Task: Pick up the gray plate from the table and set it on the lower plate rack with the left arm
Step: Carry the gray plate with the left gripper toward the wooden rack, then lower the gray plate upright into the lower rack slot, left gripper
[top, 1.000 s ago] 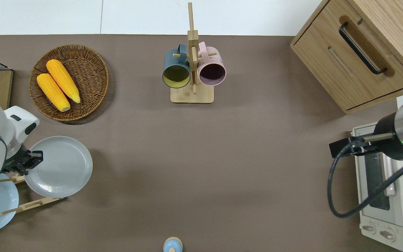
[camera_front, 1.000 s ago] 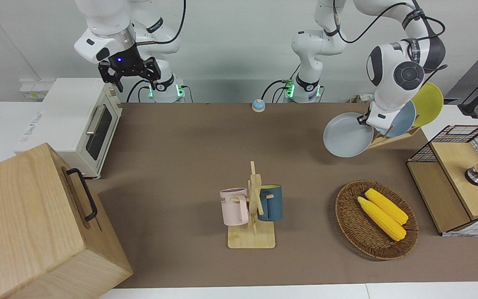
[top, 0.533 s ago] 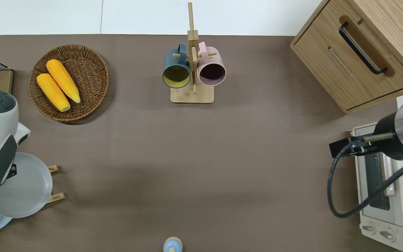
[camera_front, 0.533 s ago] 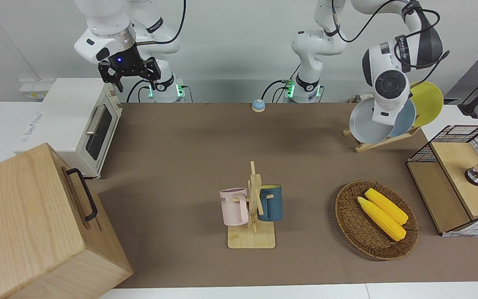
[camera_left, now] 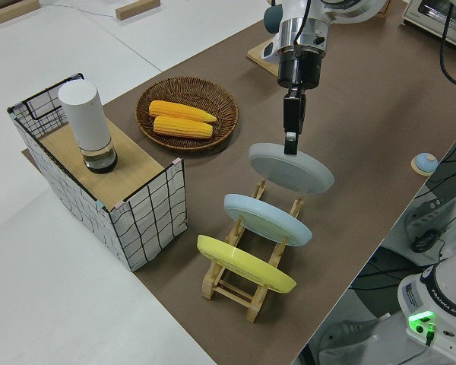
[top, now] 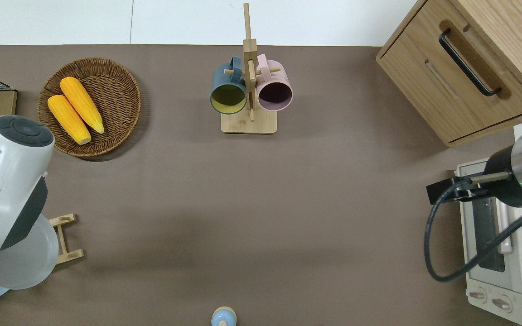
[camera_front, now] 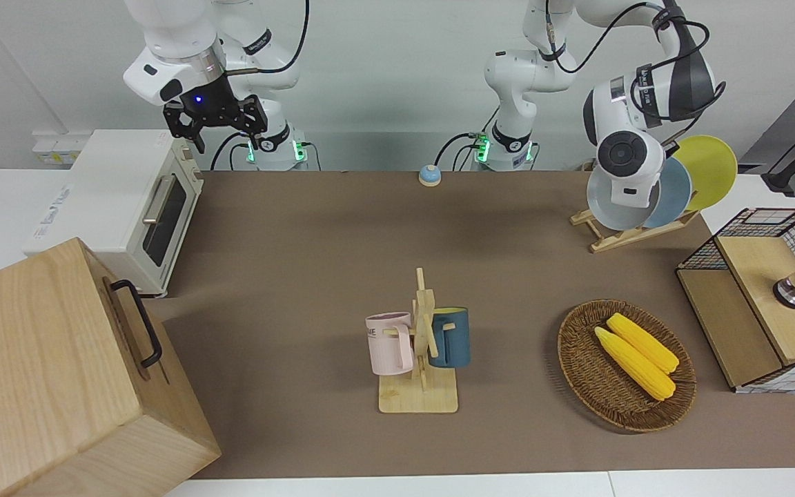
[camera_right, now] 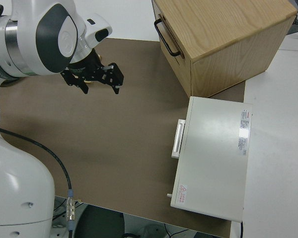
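**Gray plate held over the rack's end slot**

The parked right gripper hangs with its fingers spread. The left gripper pinches the gray plate by its rim, holding it tilted over the free end of the lower plate rack, beside the blue plate. The plate looks stiff, smooth and breakable, so an edge grip seems apt but could slip. The left side view shows the pinch; overhead, the arm hides it.
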